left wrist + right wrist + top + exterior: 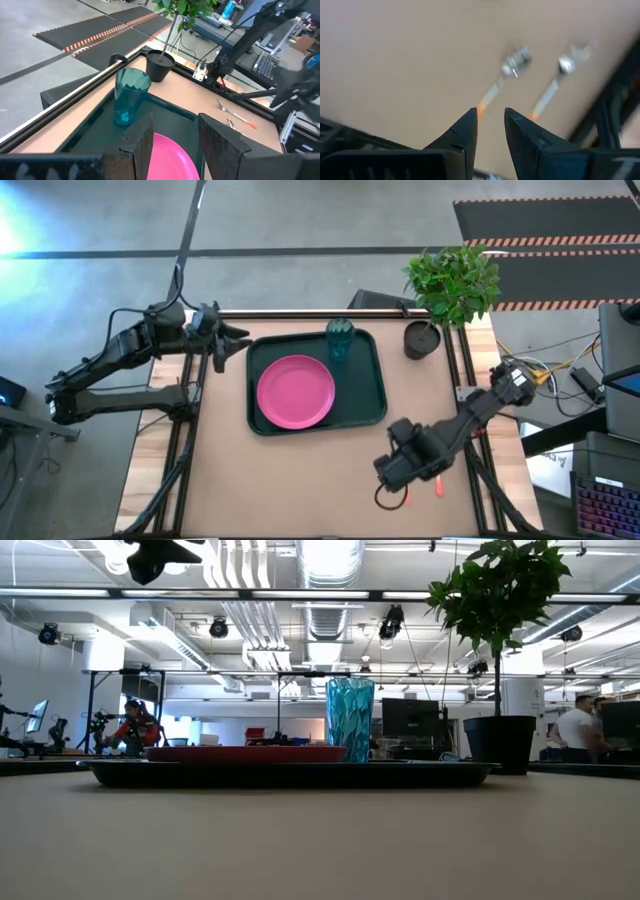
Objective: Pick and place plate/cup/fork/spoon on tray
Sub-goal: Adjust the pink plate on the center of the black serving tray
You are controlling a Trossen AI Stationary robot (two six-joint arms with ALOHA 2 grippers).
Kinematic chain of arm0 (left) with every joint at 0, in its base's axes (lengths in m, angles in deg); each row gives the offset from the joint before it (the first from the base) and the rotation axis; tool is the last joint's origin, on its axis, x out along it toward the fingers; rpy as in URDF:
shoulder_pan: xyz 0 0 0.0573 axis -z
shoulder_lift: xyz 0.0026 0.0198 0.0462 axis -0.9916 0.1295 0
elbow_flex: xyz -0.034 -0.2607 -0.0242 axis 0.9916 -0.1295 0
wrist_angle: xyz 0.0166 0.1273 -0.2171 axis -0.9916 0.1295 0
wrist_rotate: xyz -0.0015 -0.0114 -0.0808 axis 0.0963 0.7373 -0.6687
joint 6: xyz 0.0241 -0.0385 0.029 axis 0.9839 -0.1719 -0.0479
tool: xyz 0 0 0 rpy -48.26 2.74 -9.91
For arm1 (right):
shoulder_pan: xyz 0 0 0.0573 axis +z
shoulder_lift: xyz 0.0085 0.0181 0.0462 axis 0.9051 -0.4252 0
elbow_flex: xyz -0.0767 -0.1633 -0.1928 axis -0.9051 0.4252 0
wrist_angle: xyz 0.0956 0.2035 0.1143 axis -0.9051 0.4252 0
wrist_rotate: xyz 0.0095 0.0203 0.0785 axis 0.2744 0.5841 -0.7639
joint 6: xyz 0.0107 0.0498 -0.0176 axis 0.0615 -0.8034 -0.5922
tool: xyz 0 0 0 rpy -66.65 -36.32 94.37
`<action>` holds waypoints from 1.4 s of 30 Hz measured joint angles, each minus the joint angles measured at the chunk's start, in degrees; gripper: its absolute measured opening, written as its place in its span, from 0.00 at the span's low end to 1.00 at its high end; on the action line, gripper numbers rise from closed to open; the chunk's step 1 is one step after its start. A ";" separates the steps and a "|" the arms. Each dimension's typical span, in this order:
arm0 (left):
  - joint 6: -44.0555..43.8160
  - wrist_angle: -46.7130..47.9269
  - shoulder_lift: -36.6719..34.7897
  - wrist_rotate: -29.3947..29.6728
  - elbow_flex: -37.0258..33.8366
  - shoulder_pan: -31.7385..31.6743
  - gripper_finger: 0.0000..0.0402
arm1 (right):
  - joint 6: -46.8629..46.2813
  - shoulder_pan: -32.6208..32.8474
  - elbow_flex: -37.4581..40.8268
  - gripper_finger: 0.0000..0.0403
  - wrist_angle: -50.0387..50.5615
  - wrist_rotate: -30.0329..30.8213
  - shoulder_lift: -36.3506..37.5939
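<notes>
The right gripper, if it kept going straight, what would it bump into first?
Probably the orange-red handle of a small silver utensil just ahead of the open right gripper; fork or spoon is unclear.

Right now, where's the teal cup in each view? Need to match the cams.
High view: the cup stands at the tray's far edge, beyond the plate.
Low view: cup at centre, upright on the tray.
Left wrist view: cup in the tray's corner, near the plant pot.
Right wrist view: not in it.
Shared landmark: the plant pot beside the tray.
</notes>
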 joint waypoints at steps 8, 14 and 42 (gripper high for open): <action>0.27 -0.01 -0.02 -0.27 0.00 0.00 0.34 | -9.47 4.40 9.62 0.21 -15.59 -0.95 0.92; 0.56 -0.01 0.11 -0.72 0.00 0.00 0.34 | -15.78 6.22 16.13 0.28 -21.59 -0.21 0.13; 1.48 -0.06 0.02 -1.73 0.00 0.00 0.34 | -36.37 6.99 28.73 0.45 -33.30 -3.50 -3.96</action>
